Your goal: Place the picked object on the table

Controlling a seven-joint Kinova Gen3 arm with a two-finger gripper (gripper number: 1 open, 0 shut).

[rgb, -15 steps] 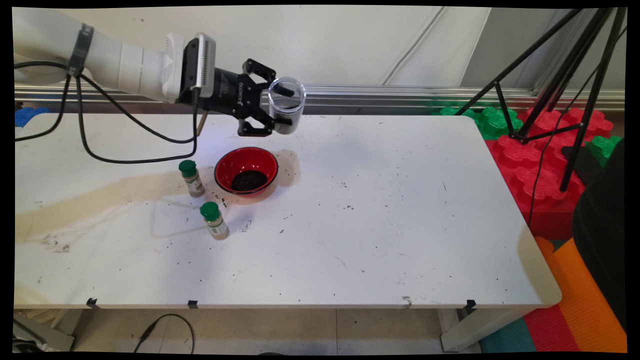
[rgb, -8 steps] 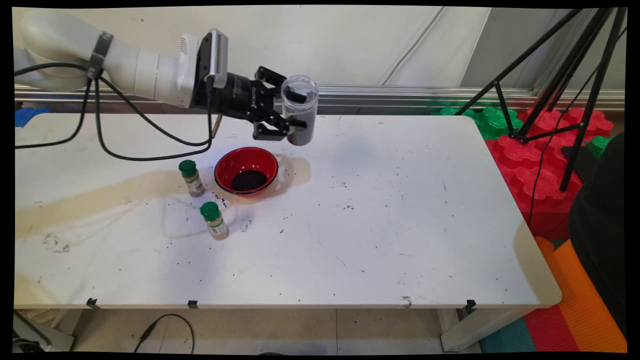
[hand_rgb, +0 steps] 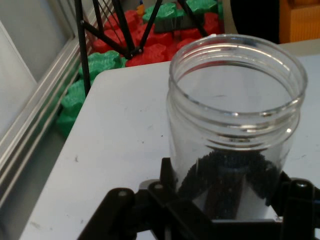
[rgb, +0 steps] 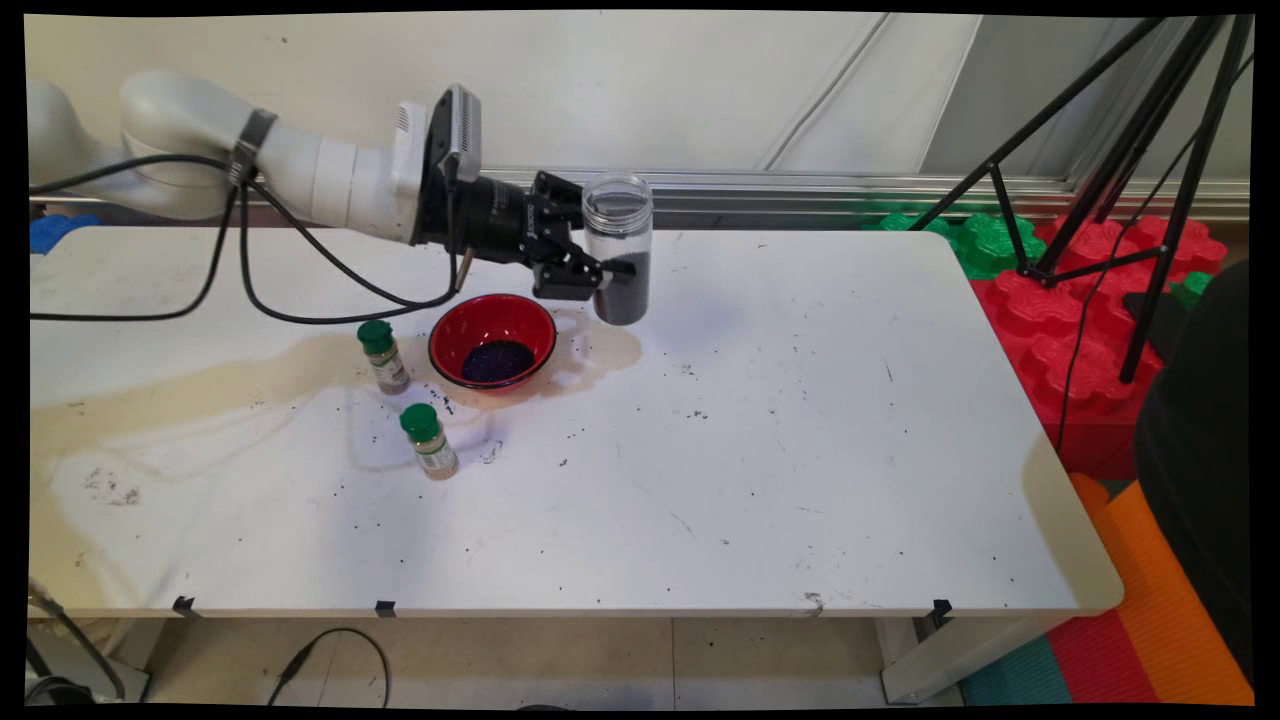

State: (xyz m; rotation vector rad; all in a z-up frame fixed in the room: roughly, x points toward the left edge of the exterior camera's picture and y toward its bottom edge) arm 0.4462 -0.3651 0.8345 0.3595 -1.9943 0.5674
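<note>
One clear jar [rgb: 619, 250] of dark grains, tool-held [rgb: 600, 272].

clear jar [rgb: 618, 245]: 1 | red bowl [rgb: 492, 340]: 1 | green-capped spice bottles [rgb: 383, 356]: 2

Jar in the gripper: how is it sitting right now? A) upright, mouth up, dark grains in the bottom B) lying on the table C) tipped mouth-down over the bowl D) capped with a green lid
A: the gripper is shut on the clear jar, which stands upright above the table to the right of the red bowl, its open mouth up and dark grains settled in its lower part.
</note>
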